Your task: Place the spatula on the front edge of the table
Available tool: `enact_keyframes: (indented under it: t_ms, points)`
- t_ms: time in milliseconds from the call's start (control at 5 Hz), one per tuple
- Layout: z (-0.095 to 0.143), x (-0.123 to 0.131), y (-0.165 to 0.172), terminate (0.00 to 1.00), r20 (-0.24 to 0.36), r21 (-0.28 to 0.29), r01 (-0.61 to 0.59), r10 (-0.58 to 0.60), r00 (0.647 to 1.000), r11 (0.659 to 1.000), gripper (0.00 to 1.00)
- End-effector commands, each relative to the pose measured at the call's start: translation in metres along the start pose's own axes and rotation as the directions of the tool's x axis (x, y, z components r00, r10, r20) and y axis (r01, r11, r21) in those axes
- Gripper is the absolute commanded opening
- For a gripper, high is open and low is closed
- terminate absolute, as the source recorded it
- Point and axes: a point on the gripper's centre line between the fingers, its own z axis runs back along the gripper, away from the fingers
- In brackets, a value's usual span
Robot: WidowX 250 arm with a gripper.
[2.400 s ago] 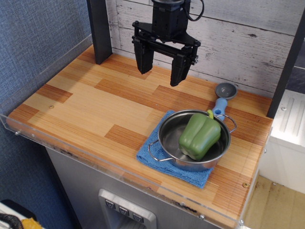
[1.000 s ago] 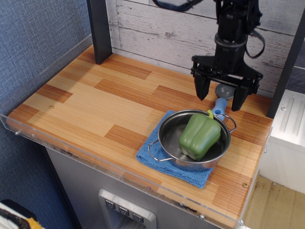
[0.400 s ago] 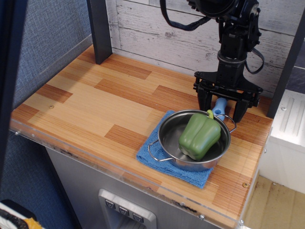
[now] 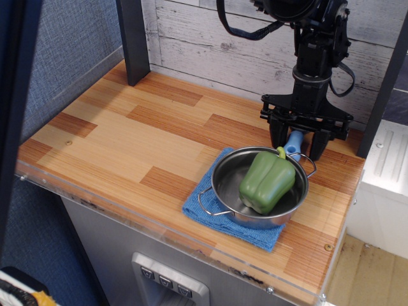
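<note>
Spatula (image 4: 294, 143) sits right of centre, behind the steel pot (image 4: 260, 189). Gripper (image 4: 298, 141) spread wide, straddling its blue handle. Likely light, stiff, rounded plastic — grab mid-handle, squarely, it may roll.

Striped wooden table (image 4: 127, 137) carries spatula (image 4: 294, 141) directly beneath gripper (image 4: 299, 141), blue cloth (image 4: 199, 205) just in front of it.

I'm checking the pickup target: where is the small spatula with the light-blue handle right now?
The spatula lies at the table's back right, just behind the steel pot, between the open gripper's fingers.
</note>
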Motion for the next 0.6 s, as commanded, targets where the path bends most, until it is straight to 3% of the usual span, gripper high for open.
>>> enact_keyframes:
  t_ms: [0, 200, 400]
  points:
    - [0.017, 0.006, -0.004, 0.00, 0.045, -0.005, 0.006, -0.006, 0.999, 1.000, 0.00]
    - [0.026, 0.005, -0.004, 0.00, 0.075, -0.001, -0.009, 0.009, 0.997, 1.000, 0.00]
    - [0.046, 0.009, -0.003, 0.00, 0.155, -0.023, -0.036, 0.039, 0.987, 0.999, 0.00]
